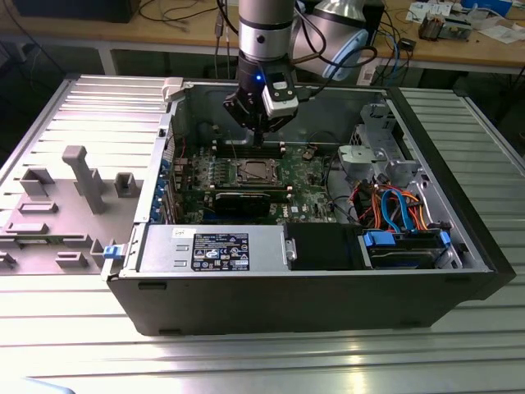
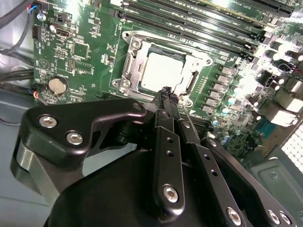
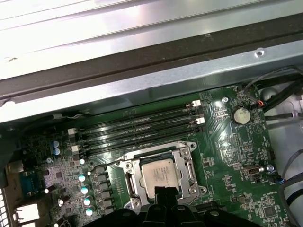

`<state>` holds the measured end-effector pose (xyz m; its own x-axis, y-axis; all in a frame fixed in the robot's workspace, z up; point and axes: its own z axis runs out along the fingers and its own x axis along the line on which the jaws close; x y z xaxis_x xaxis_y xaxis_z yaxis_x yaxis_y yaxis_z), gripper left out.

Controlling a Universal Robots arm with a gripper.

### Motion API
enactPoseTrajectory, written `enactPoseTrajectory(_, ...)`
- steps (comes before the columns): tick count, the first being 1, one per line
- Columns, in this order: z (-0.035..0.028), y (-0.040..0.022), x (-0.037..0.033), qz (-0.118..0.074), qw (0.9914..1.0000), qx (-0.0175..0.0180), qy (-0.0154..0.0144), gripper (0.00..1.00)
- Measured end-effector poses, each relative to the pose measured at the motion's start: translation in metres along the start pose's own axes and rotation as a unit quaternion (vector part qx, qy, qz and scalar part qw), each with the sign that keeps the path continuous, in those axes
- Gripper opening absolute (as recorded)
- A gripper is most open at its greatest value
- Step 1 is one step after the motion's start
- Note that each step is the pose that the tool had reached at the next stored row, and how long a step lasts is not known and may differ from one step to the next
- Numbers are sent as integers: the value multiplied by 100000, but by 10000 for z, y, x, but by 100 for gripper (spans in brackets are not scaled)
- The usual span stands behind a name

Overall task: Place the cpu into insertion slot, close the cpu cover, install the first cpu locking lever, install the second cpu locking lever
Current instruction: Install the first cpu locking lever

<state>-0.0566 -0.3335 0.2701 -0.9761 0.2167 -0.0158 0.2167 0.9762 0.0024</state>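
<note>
Tool [image 2: 166, 93] pinched shut, empty, above cpu cover [image 2: 133, 66] edge; cpu [image 2: 161, 71] seated. Probably set for pushing.

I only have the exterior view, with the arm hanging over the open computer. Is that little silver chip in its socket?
Observer: Yes. In both wrist views the cpu sits level there, silver top up.
Operator: And the metal frame that goes over it?
Observer: In the second wrist view the cpu cover lies flat around the chip.
Operator: Is the claw holding anything?
Observer: No. In the second wrist view the gripper is shut on nothing, its tips lined up with the chip's edge. I cannot tell whether they touch.
</note>
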Motion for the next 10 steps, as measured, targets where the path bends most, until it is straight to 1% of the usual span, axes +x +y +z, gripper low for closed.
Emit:
enactPoseTrajectory(2,0,-2,10,-21,100000,5,3,11)
enactPoseTrajectory(10,0,-3,12,-20,100000,4,4,11)
